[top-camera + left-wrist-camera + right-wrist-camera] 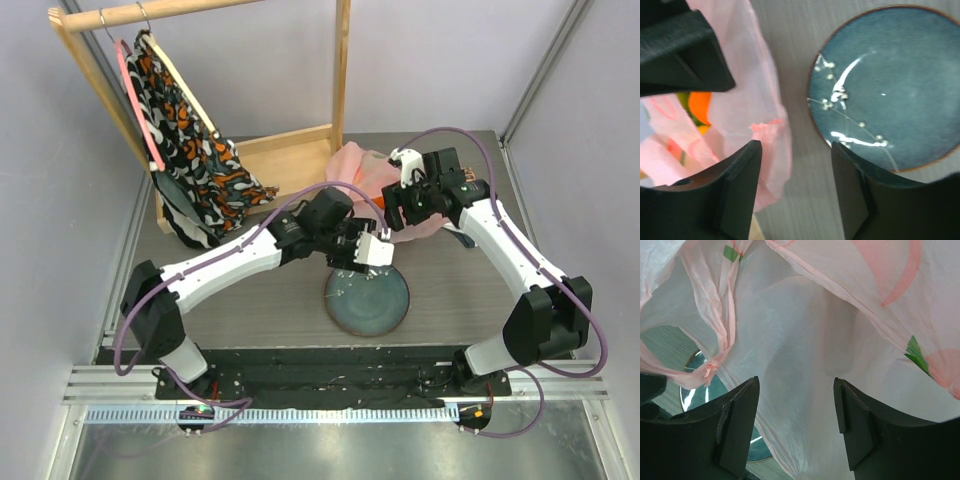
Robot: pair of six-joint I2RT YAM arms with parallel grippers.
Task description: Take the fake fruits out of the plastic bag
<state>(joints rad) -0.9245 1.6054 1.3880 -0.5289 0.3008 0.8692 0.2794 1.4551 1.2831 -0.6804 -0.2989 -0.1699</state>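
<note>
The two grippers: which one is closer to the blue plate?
The left gripper: it hangs at the far rim of the blue plate, while the right gripper is farther back, at the pink plastic bag.

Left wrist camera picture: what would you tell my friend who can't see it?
A thin pink bag lies on the left with an orange fruit showing through it, and a blue plate sits on the right on a grey table. The left gripper pokes in from the bottom, open and holding nothing.

White-shelled arms with black joints, purple cables, black jaws.
</note>
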